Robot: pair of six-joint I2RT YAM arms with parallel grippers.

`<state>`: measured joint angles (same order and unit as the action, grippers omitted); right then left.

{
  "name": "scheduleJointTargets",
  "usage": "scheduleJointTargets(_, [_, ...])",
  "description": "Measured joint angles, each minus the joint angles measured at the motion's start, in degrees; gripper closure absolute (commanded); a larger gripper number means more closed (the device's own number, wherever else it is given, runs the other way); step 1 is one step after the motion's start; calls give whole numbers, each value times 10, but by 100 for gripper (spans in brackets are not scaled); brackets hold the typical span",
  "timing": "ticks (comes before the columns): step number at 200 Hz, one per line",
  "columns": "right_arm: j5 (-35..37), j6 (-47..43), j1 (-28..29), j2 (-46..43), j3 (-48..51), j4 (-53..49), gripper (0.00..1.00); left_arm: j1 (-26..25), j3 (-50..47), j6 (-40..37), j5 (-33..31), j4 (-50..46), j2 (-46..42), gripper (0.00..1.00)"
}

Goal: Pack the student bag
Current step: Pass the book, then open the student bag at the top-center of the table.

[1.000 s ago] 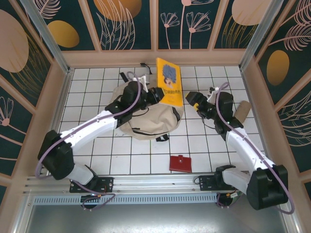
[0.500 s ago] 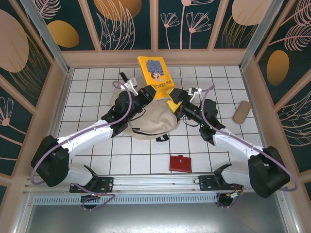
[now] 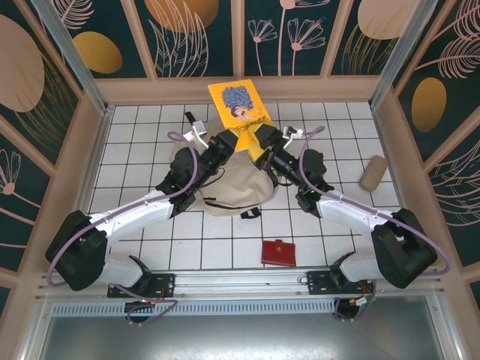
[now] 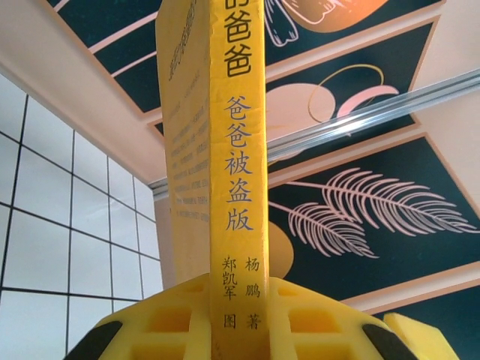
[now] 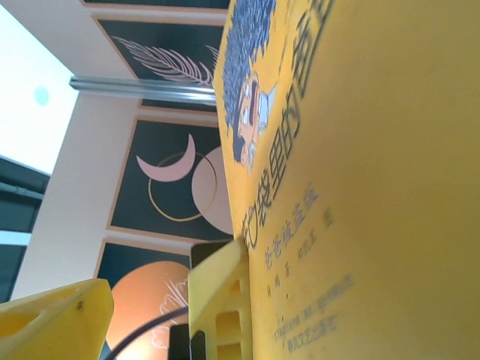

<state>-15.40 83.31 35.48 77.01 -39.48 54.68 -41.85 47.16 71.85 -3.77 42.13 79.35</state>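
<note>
Book [image 3: 238, 111] seemingly above bag [image 3: 225, 191]; wallet [image 3: 278, 252] nearer.

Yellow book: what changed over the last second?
The left tool, shut on the yellow book, carried it left and farther back. The right tool came in from the right, open, to the book's near-right corner. The student bag, red wallet and tan pouch stayed put.

Yellow book [image 3: 238, 109]: now farther back and left, off the student bag's [image 3: 225, 191] right side, toward the back wall [image 3: 240, 88]; cover turned more toward the top camera.
Left gripper [image 3: 234, 141]: now slightly farther back.
Right gripper [image 3: 264, 141]: now in from the right, jaws spread wide at the book's lower right edge.
</note>
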Motion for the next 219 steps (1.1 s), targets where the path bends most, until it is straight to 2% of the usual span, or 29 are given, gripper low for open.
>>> scheduleJointTargets(18, [17, 6, 2, 1, 0, 15, 15, 0, -12, 8, -8, 13, -2, 94])
scheduleJointTargets(50, [38, 12, 6, 15, 7, 60, 31, 0, -16, 20, -15, 25, -3, 95])
scheduleJointTargets(119, [60, 11, 11, 43, 7, 65, 83, 0, -16, 30, -21, 35, -3, 92])
scheduleJointTargets(127, [62, 6, 11, 43, 7, 64, 92, 0, -17, 32, -24, 33, -3, 86])
scheduleJointTargets(135, [64, -2, 13, 43, 7, 61, 100, 0, -18, 33, -26, 30, -3, 76])
scheduleJointTargets(150, [68, -17, 14, 41, 6, 46, 100, 0, -18, 26, -30, 12, -8, 46])
scheduleJointTargets(160, [77, -35, 14, 34, 6, 18, 100, 0, -18, 24, -32, -7, -17, 35])
scheduleJointTargets(187, [107, -108, 13, -10, 7, -94, 100, 0, -18, -15, -43, -89, -45, 17])
scheduleJointTargets(219, [137, -215, -5, -104, 12, -237, 100, 0, -18, -116, -49, -191, -70, 12])
